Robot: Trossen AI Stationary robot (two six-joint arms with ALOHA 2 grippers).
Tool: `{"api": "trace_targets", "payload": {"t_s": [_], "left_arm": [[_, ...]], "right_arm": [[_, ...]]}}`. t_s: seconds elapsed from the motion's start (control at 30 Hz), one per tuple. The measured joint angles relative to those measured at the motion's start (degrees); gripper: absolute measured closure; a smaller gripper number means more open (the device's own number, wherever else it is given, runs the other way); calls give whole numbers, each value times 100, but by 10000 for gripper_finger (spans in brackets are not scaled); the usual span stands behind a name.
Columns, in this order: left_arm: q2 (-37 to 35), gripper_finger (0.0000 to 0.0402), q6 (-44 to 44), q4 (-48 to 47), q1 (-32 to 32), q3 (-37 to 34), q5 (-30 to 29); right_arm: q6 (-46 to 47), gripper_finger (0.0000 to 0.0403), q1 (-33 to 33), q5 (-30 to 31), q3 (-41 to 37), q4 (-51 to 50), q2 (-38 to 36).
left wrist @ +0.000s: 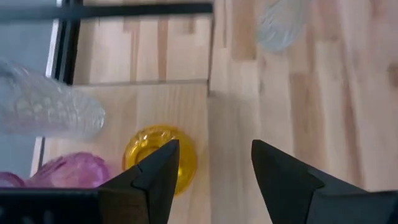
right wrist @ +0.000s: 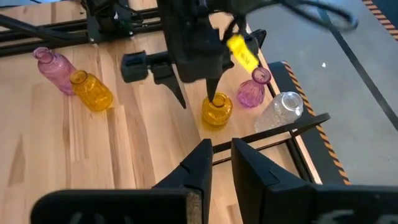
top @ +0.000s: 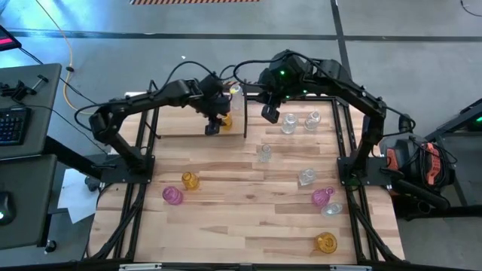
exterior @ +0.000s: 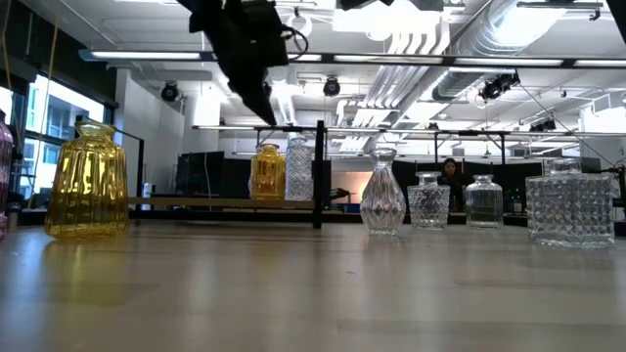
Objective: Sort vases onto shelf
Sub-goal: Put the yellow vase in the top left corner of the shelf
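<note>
The shelf (top: 173,124) stands along the table's far side, its upright divider (exterior: 320,176) near the middle. Left of the divider an amber vase (right wrist: 216,109), a pink vase (right wrist: 250,92) and a clear vase (right wrist: 280,112) stand upright on its board. My left gripper (top: 213,125) hangs open just above the amber vase (left wrist: 158,155), one finger over its mouth and clear of it in the low view. My right gripper (right wrist: 221,149) hovers high over the divider, fingers a narrow gap apart, with nothing between them. Two clear vases (top: 288,123) (top: 312,119) stand right of the divider.
Loose vases stand on the tabletop: amber (top: 190,181) and pink (top: 172,196) at the left, clear ones (top: 264,153) (top: 306,177) in the middle, pink (top: 323,197), clear (top: 331,209) and amber (top: 326,242) at the near right. Bare wood lies at the near centre.
</note>
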Motion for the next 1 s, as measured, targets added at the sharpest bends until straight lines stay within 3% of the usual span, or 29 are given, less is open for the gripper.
{"api": "trace_targets", "payload": {"t_s": [0.27, 1.0], "left_arm": [[247, 208, 308, -282, -5, 0, -585], [541, 208, 356, -48, 0, -2, -618]], "right_arm": [[-11, 361, 0, -8, 0, -155, 0], [-53, 361, 0, -19, 0, -156, 0]]}}
